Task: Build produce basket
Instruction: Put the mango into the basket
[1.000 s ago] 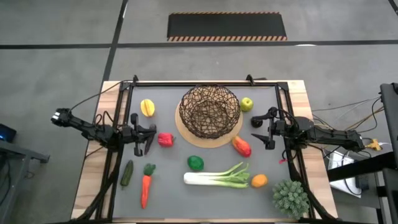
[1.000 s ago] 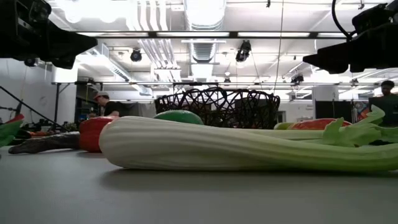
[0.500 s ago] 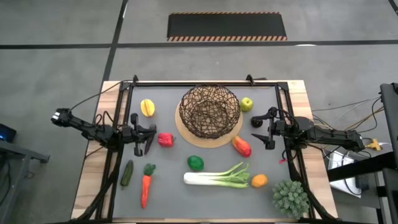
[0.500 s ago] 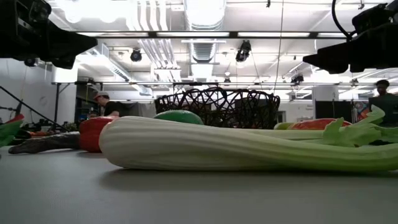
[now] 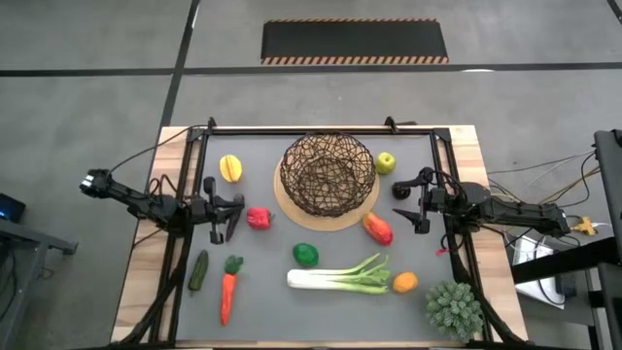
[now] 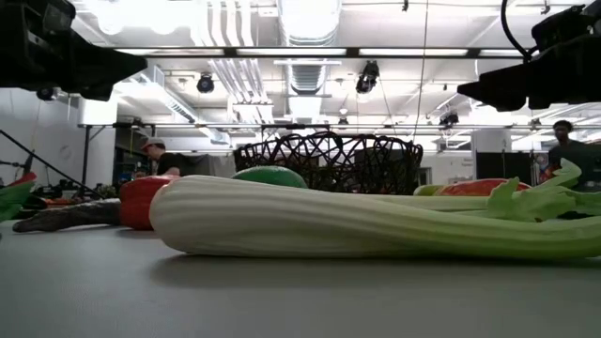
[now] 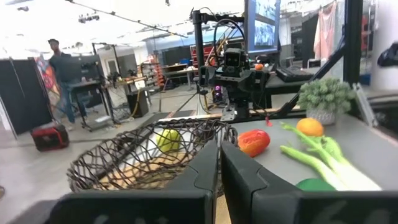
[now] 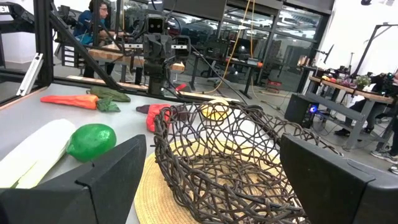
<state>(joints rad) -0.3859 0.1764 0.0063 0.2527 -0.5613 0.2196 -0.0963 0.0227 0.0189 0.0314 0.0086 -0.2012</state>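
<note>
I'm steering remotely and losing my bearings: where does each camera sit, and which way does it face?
High view: overhead, looking straight down on the basket; both arms show.
Low view: at tabletop height, facing the leek; arms overhead.
Left wrist view: on the left arm, facing the basket past the shut left claw.
Right wrist view: on the right arm, facing the basket between the open right claw.
All four share the basket.

Left gripper (image 7: 219,163) seen shut, fingers together, w/ basket (image 7: 143,158) just beyond. Green apple (image 7: 167,139) seen thru lattice; mango (image 7: 254,142), orange (image 7: 309,126), leek (image 7: 323,160) beside.
</note>
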